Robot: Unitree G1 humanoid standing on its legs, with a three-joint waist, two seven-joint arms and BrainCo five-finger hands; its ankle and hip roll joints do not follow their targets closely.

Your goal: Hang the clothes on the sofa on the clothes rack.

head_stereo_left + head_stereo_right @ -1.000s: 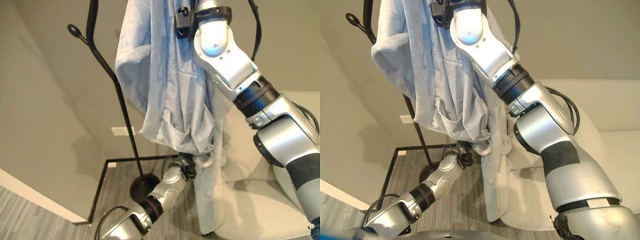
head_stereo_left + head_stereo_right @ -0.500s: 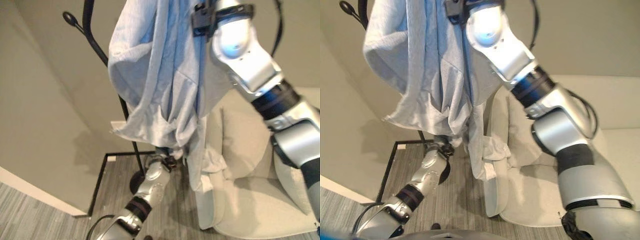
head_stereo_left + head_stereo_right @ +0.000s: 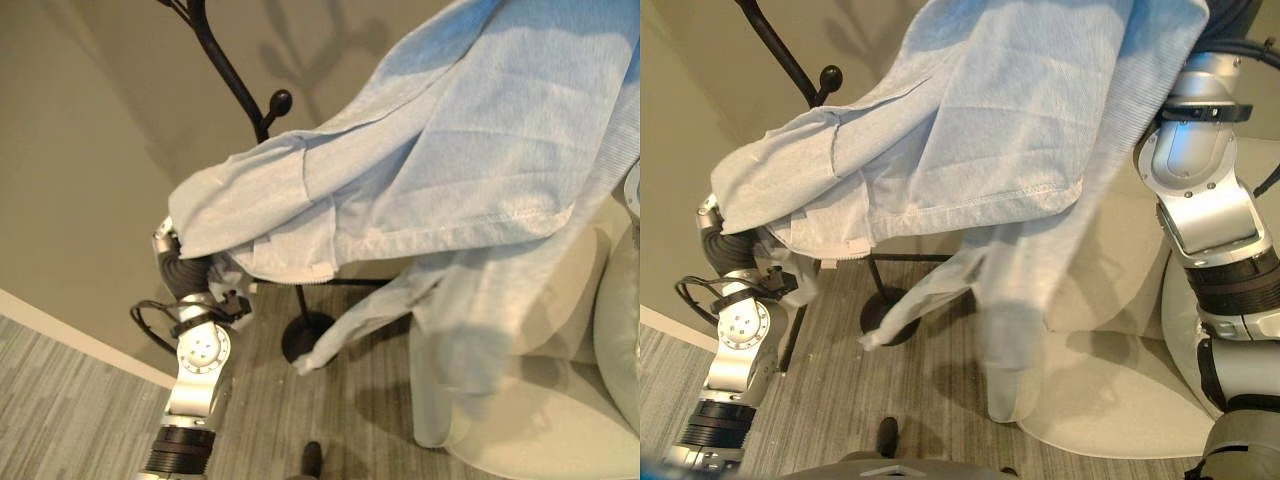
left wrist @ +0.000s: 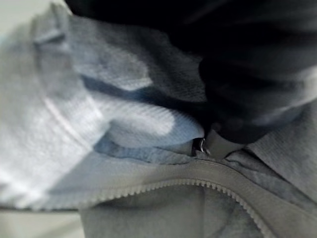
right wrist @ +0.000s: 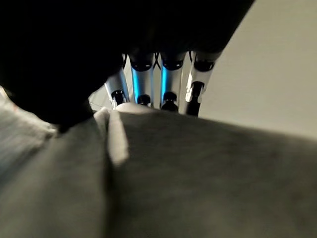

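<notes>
A light blue-grey zip-up garment (image 3: 420,180) is stretched wide across the view, from lower left to upper right, with one sleeve (image 3: 350,325) dangling. Its lower edge lies over my left hand (image 3: 185,270), whose fingers are buried in the cloth; the left wrist view shows bunched fabric (image 4: 124,124) and a zipper (image 4: 198,186). In the right wrist view my right hand (image 5: 171,82) curls its fingers over a fold of the garment (image 5: 173,173). The black clothes rack (image 3: 225,60) stands behind the garment, one knobbed hook (image 3: 280,100) poking above the cloth.
The rack's round base (image 3: 305,335) rests on grey plank flooring (image 3: 60,400) near the wall. A cream sofa (image 3: 1110,390) sits at lower right, under the hanging cloth. My right forearm (image 3: 1200,160) rises along the right side.
The view has swung. The garment went from hanging straight down to spread sideways. My left hand rose to the left with the hem, and my right arm moved right and down.
</notes>
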